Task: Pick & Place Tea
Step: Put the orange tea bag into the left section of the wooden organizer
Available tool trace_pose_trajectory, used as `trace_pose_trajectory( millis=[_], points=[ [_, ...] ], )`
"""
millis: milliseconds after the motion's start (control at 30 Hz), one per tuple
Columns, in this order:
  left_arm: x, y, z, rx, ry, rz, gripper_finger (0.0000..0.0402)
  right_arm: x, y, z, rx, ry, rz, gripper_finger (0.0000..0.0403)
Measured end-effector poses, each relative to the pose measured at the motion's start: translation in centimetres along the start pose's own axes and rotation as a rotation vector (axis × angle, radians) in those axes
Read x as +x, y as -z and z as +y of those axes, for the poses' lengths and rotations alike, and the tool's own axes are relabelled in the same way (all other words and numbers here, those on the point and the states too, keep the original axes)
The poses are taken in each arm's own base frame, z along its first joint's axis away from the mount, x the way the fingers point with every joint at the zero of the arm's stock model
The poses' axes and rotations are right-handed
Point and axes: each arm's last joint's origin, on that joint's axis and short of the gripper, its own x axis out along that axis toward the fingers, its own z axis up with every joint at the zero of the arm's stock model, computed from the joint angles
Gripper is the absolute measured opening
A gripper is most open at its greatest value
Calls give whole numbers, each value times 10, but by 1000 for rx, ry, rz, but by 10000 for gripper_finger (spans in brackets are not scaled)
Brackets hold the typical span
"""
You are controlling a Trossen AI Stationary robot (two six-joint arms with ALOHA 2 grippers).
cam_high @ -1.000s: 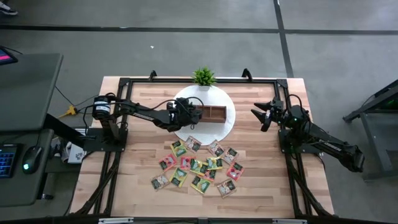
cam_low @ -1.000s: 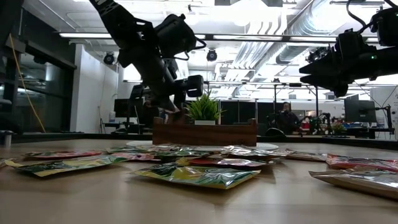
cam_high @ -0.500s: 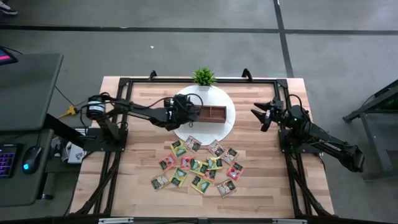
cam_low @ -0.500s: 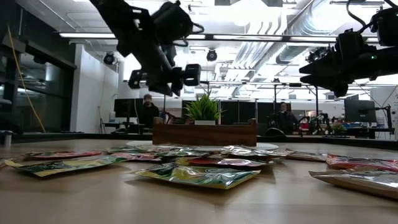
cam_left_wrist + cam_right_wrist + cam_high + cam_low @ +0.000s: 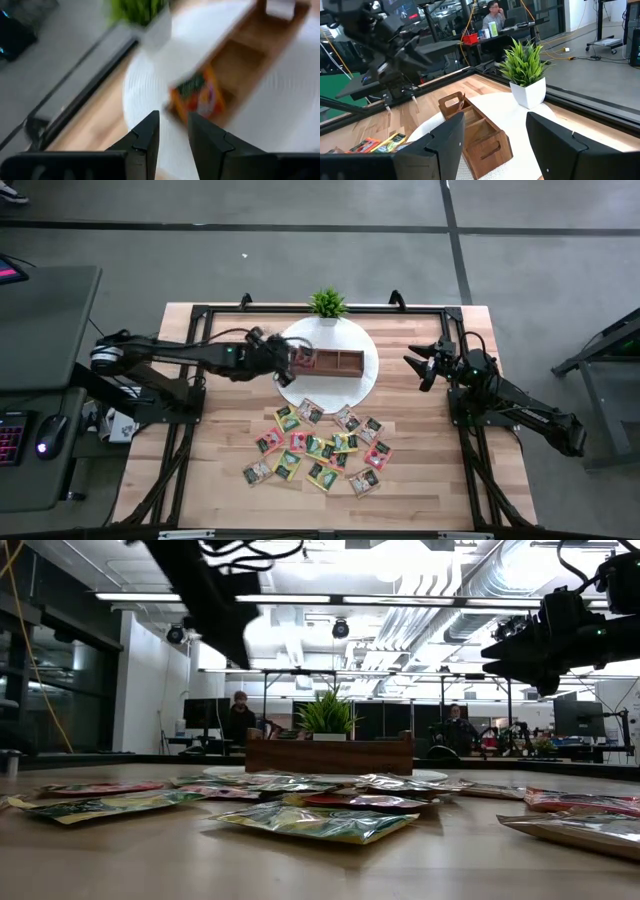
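Observation:
A brown wooden tray [image 5: 340, 362] stands on a round white mat [image 5: 365, 378] at the table's far middle. One red-and-green tea sachet [image 5: 197, 95] lies in the tray's left compartment [image 5: 303, 360]. Several more tea sachets [image 5: 320, 445] lie flat on the wood nearer the front edge. My left gripper [image 5: 282, 361] hovers just left of the tray's left end, tilted down, its fingers [image 5: 150, 130] a narrow gap apart with nothing between them. My right gripper [image 5: 420, 366] waits open beside the mat's right rim, raised off the table.
A small potted plant [image 5: 327, 303] stands behind the tray at the mat's far edge. A black frame [image 5: 200, 315] runs round the tabletop. Bare wood lies left of the mat and right of the sachets. People sit at desks in the room beyond [image 5: 238, 712].
My left gripper has risen from the tray's left compartment and drawn back toward the table's left edge, rolling about its own axis as it went. The sachet stays in the compartment.

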Motion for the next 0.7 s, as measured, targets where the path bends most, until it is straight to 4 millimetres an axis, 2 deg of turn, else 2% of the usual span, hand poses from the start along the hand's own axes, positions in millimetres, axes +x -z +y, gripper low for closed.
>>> trace_pose_trajectory(
  millis=[133,400,700],
  points=[
    [-24,12,-4,15,43,30,97,0,0,0,0,0,0,208],
    [-59,42,-30,-45,116,94,97,0,0,0,0,0,0,208],
    [-82,93,-57,-151,198,140,97,0,0,0,0,0,0,208]
  ],
)
